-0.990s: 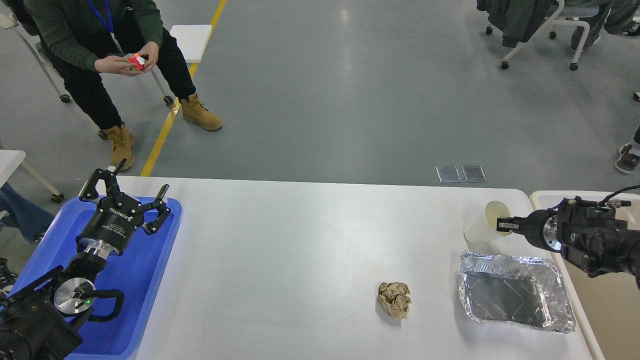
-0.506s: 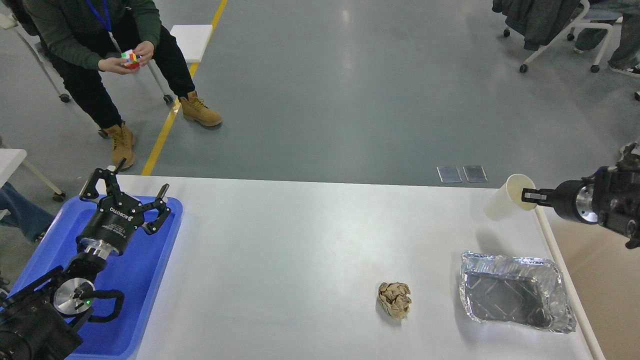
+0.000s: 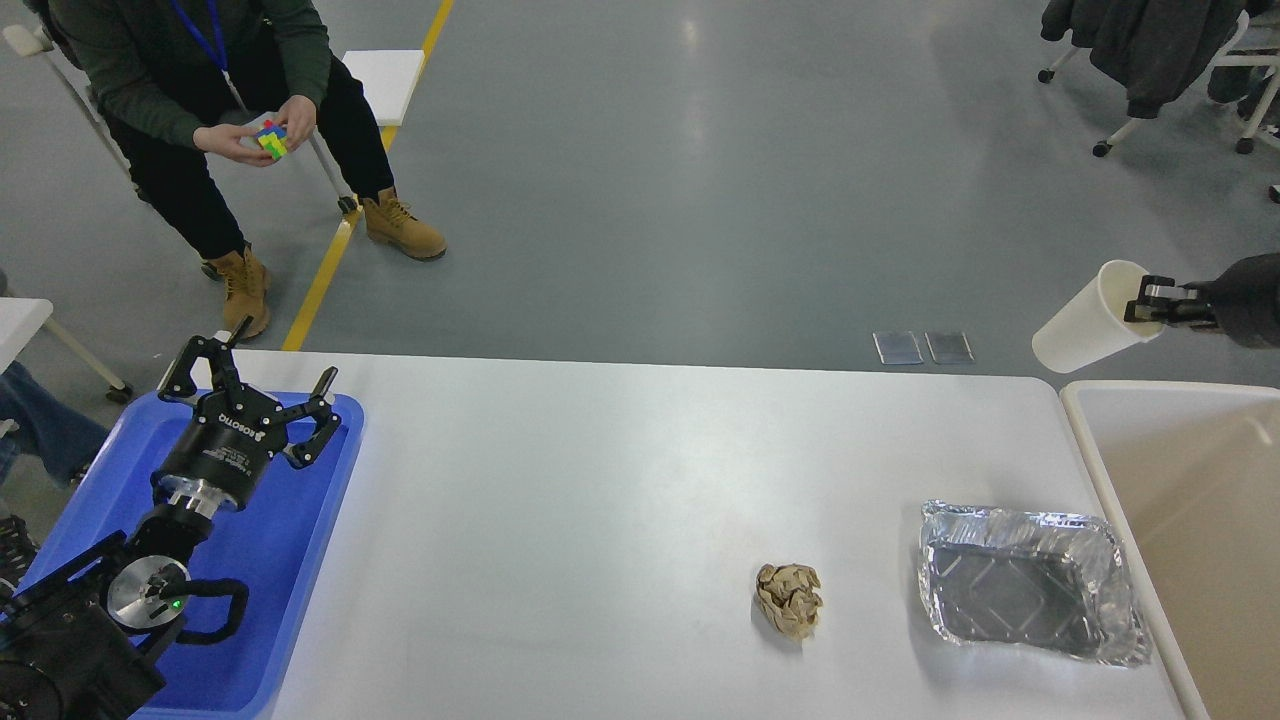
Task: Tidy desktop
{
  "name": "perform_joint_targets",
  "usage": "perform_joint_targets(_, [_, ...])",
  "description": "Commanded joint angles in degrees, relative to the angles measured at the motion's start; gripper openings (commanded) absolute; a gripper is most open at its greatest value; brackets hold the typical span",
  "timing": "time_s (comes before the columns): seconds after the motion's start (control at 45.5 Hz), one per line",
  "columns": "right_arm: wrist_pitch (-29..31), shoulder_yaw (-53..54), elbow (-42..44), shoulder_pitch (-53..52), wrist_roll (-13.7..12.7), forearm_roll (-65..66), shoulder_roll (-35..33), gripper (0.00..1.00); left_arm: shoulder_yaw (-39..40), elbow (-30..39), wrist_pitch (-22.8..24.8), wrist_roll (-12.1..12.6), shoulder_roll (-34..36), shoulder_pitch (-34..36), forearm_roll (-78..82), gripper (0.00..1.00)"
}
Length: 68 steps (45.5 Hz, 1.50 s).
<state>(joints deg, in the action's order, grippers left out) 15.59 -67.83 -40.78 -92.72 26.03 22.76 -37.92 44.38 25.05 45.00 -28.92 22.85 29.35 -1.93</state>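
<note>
The white desktop (image 3: 600, 500) fills the lower view. On it lie a crumpled brown paper ball (image 3: 789, 598) and an empty foil tray (image 3: 1030, 582) at the right. My right gripper (image 3: 1148, 298) is shut on the rim of a white paper cup (image 3: 1085, 318), held tilted in the air beyond the table's far right corner, above the far end of the beige bin (image 3: 1180, 500). My left gripper (image 3: 262, 385) is open and empty above the blue tray (image 3: 300, 560) at the left.
A seated person (image 3: 230, 110) with a colour cube is on the floor beyond the table's far left corner. Wheeled chairs stand far right. Two small plates lie on the floor behind the table.
My right gripper has lifted the paper cup off the desktop and carried it up and to the right, over the bin's far end. The left arm has not moved.
</note>
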Motion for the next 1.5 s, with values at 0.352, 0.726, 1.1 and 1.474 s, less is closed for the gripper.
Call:
perform_joint_targets(0.352, [10.9,-0.1,-1.2,-10.9,0.1,4.7,-6.4,0.00,0.0,0.0,0.0,0.0,0.0,0.0,0.0,0.99])
perform_joint_targets(0.726, [10.3,0.1,0.8,-7.9,0.0,4.7,-8.8,0.00,0.0,0.0,0.0,0.0,0.0,0.0,0.0,0.99])
perform_joint_targets(1.1, [10.0,3.0,18.4,9.9,-0.6,1.0,-16.3,0.00,0.0,0.0,0.0,0.0,0.0,0.0,0.0,0.99])
perform_joint_targets(1.474, [7.3,15.3,32.0,33.6,-3.9,-7.4,-13.2,0.00,0.0,0.0,0.0,0.0,0.0,0.0,0.0,0.99])
